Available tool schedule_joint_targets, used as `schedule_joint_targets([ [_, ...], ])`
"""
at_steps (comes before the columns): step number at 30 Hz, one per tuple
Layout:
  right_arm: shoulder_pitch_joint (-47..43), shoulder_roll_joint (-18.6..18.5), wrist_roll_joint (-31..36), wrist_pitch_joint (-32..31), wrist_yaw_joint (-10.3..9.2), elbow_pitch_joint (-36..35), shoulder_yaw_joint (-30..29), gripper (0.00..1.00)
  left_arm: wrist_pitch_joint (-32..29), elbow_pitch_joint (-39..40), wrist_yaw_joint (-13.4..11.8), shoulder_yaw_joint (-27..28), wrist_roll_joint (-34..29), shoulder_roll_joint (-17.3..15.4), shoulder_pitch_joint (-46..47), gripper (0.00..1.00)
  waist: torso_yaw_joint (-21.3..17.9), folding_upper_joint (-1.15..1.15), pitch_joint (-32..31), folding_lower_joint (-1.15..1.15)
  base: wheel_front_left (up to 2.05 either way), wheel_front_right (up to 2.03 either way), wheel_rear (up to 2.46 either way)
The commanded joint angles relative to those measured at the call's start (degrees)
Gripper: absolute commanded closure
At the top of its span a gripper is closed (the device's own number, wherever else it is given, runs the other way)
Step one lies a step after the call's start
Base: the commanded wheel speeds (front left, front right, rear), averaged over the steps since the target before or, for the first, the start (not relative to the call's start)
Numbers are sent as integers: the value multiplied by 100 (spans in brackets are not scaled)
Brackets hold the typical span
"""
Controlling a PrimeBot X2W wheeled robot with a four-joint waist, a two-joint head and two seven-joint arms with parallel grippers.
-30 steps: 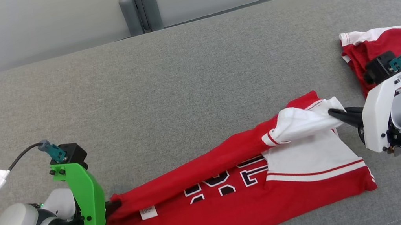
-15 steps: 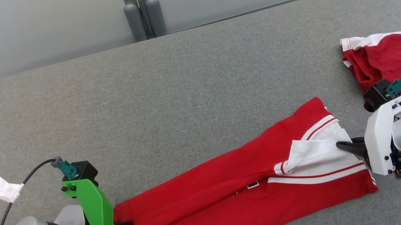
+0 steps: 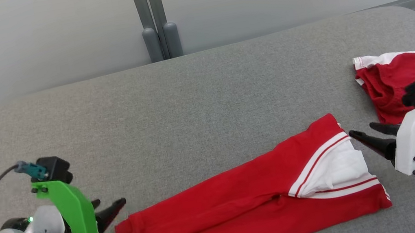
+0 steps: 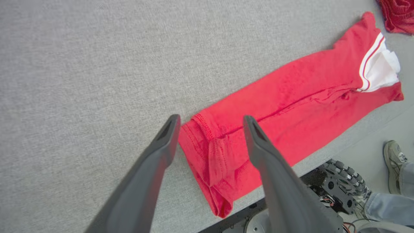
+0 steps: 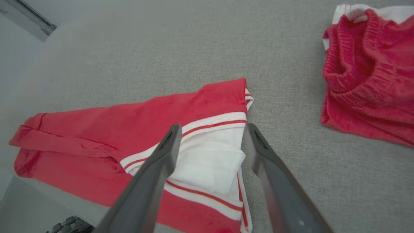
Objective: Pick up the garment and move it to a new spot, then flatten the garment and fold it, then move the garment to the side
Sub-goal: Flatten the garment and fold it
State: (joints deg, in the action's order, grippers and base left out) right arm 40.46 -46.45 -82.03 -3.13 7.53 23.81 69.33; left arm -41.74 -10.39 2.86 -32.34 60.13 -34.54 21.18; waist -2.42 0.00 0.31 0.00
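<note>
- Head view: red garment [image 3: 246,209] lies flat on the gray table [image 3: 191,115], folded into a long narrow strip near the front edge, with its white striped end to the right.
- Head view: left gripper [image 3: 110,203] sits just beside the strip's left end, jaws wide, nothing in them.
- Head view: right gripper [image 3: 361,129] sits just beside the white end, jaws wide and empty.
- Head view: bunched red cloth [image 3: 397,92] lies at the far right of the table, apart from the strip.
- Left wrist view: left gripper [image 4: 211,117] has jaws spread wide either side of the red garment [image 4: 291,97] hem corner, with no grip on it. The strip runs away to the upper right.
- Left wrist view: past the table edge are a shoe [image 4: 393,155] and a wheeled base [image 4: 336,187].
- Right wrist view: right gripper [image 5: 212,127] has jaws wide over the white panel of the red garment [image 5: 113,129], holding nothing. The bunched red cloth [image 5: 365,81] is at the upper right, well apart.
</note>
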Motion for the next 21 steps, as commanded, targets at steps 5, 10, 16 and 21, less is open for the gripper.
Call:
schedule_joint_targets([
  [5, -358, -13, -74, 1419, -8, -195, -500, 0, 1457, 499, -367, 576, -433, 74, -289, 0, 125, 0, -55, 0, 0, 0, 0],
  [10, -688, 212, 287, 1835, -7, -149, -1746, 0, 3083, 698, -844, 986, -1049, 347, -628, 0, 189, 0, -45, 0, 0, 0, 0],
  [16, -1731, 1039, 1917, 1827, -6, -267, -4140, 0, 4509, 715, -1125, 1258, -1530, 610, -1056, 0, 233, 0, -78, 0, 0, 0, 0],
  [21, -2742, 1804, 3109, 1828, -6, -645, -5385, 0, 5360, 691, -1308, 1377, -1747, 865, -1435, 0, 264, 0, -121, 0, 0, 0, 0],
])
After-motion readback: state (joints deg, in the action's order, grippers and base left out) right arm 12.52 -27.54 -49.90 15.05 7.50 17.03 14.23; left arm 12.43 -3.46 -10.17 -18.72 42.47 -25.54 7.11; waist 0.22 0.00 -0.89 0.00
